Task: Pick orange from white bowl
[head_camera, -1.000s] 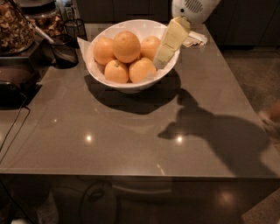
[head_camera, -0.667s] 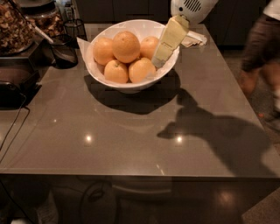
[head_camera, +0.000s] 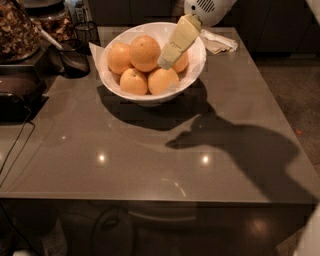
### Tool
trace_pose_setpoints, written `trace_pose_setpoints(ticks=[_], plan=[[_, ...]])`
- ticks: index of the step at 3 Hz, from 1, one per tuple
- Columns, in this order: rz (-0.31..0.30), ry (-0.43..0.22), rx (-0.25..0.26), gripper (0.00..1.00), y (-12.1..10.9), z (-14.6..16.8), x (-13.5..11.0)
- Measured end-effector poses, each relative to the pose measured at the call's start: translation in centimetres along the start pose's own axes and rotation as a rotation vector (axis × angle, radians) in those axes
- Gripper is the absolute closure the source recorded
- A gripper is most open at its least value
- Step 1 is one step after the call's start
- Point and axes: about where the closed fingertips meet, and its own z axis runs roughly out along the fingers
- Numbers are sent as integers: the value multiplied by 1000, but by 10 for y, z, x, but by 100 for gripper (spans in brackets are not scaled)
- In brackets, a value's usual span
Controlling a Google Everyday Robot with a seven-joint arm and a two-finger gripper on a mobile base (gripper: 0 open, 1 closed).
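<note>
The white bowl point(head_camera: 192, 75) stands at the back middle of the grey table point(head_camera: 150, 160) and holds several oranges. The orange point(head_camera: 145, 52), the largest and deepest in colour, sits on top of the pile at the bowl's middle. Paler ones lie at the left point(head_camera: 119, 57), front left point(head_camera: 133, 81) and front right point(head_camera: 162, 81); another point(head_camera: 182, 62) is partly hidden behind my arm. My gripper point(head_camera: 166, 62), pale yellow, slants down from the white wrist point(head_camera: 205, 10) at the upper right to above the bowl. Its tip is just right of the orange, above the front right one.
A dark wire-mesh cup point(head_camera: 75, 57) stands left of the bowl. A jar of dried brown pieces point(head_camera: 15, 30) and a black appliance point(head_camera: 17, 95) with a cable sit at the left edge. A crumpled napkin point(head_camera: 217, 42) lies behind the bowl on the right.
My gripper has moved left from the bowl's right rim, further over the oranges and closer to the top one. The blurred figure at the right edge is gone.
</note>
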Motion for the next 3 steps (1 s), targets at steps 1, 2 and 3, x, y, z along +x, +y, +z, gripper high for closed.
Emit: trace_pose_setpoints(ticks=[1, 2, 3], plan=[[33, 0, -39, 0, -8, 19, -25], [30, -12, -33, 0, -10, 19, -30], [46, -26, -17, 0, -13, 25, -34]])
